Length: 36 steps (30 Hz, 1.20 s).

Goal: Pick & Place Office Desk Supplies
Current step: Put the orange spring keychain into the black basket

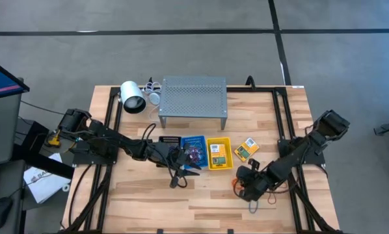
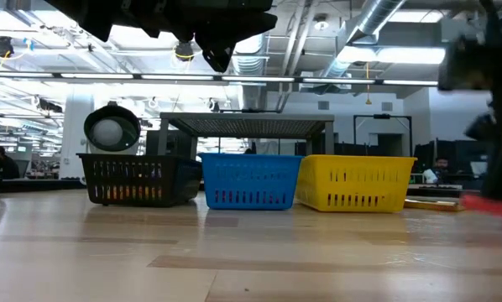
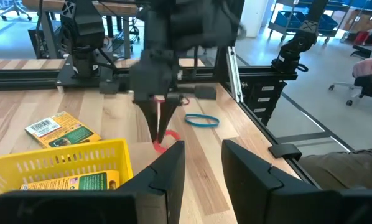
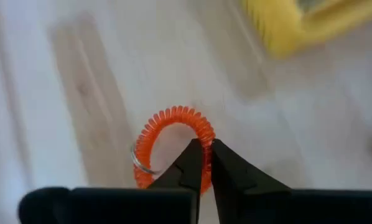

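Observation:
An orange coiled loop [image 4: 173, 115] with a small metal ring [image 4: 139, 163] lies on the wood at the table's right, near the front. My right gripper [image 4: 206, 152] is shut on it; the high view shows that gripper [image 1: 244, 184] beside the orange loop [image 1: 236, 184]. My left gripper [image 3: 201, 163] hovers open with nothing between its fingers, in front of the blue basket [image 1: 193, 149]. A yellow-and-green crayon box [image 1: 246, 149] lies flat on the table, and another [image 3: 74, 182] sits in the yellow basket [image 1: 219, 153]. A blue rubber band [image 3: 201, 120] lies flat farther right. My right gripper pinches one side of the coiled loop [image 4: 206, 134] between its two fingertips. The fingers slant steeply down from the table's right. The rest of the loop spreads beyond the fingertips at table height; I cannot tell whether it is clear of the wood.
A black basket [image 2: 138, 179], the blue one and the yellow one stand in a row mid-table. Behind them stands a grey perforated shelf [image 1: 193, 101], with a white cylinder [image 1: 133, 97] to its left. Black rails [image 1: 282, 120] frame the table's sides.

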### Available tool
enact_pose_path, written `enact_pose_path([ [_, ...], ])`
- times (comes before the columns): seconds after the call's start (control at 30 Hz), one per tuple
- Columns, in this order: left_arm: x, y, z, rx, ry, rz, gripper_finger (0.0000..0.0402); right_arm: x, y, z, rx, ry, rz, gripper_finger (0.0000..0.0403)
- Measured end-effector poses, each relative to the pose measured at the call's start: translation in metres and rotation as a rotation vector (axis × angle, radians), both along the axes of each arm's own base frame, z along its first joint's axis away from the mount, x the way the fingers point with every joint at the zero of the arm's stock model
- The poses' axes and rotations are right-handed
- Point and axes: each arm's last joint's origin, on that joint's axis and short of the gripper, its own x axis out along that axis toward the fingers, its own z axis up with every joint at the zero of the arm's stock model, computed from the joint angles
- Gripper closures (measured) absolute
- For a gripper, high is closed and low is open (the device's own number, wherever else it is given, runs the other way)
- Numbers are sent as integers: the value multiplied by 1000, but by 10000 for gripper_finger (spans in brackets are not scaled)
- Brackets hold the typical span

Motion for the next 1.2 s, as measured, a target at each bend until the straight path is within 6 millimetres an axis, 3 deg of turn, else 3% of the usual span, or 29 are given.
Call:
enact_pose_path([
  [0.37, -2, 0, 3, -4, -2, 1, 300, -9, 0, 43, 12, -186, 63, 398],
  [0.6, -16, 4, 35, -70, -67, 9, 300, -13, -2, 60, -14, -276, 94, 396],
  [0.8, -26, 8, 56, -189, -105, 25, 300, -2, -6, 74, -75, -397, 160, 395],
  [1.0, -22, 18, 53, -325, -62, 86, 300, 18, -11, 100, -213, -473, 216, 395],
  [1.2, -11, 27, 36, -419, 13, 162, 300, 30, -21, 119, -359, -496, 225, 395],
])
